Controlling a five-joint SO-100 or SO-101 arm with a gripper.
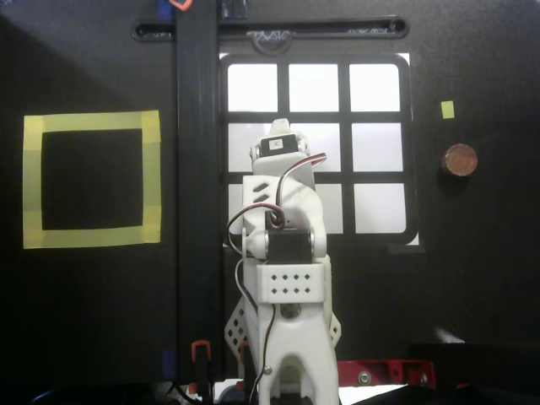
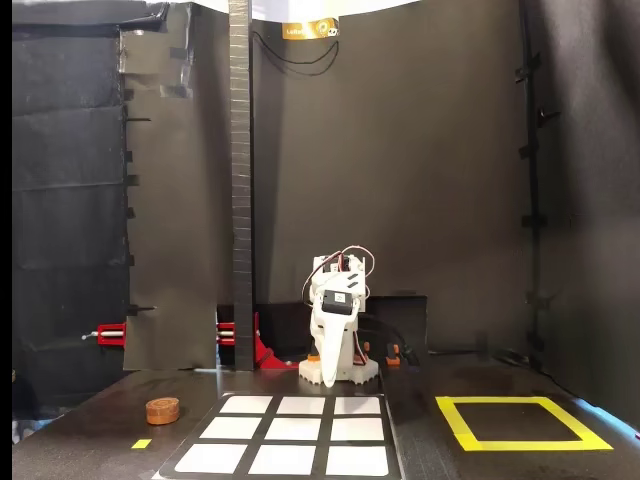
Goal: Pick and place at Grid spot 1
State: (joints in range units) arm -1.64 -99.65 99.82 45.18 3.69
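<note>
Grid spot 1 (image 1: 252, 88) bright and bare up in the top-left corner of the black-framed grid (image 1: 410, 143) in the overhead view, one corner rounded, nothing resting on it. Folded white arm (image 1: 283, 211) just below that cell, bulking over the grid's left and middle columns, wires looping across its back. Gripper (image 2: 316, 372) tucked nose-down in the fixed view, tip hanging above the grid near its middle row; jaws seemingly pressed together, though hard to tell for sure, and nothing visibly in them. Brown round puck (image 1: 459, 159) well off the grid's right side in the overhead view, level with the middle row, a small yellow tag (image 1: 447, 109) just above it. Yellow tape square (image 1: 91, 180) far off on the grid's other side, beyond the dark vertical post (image 1: 197, 169).
</note>
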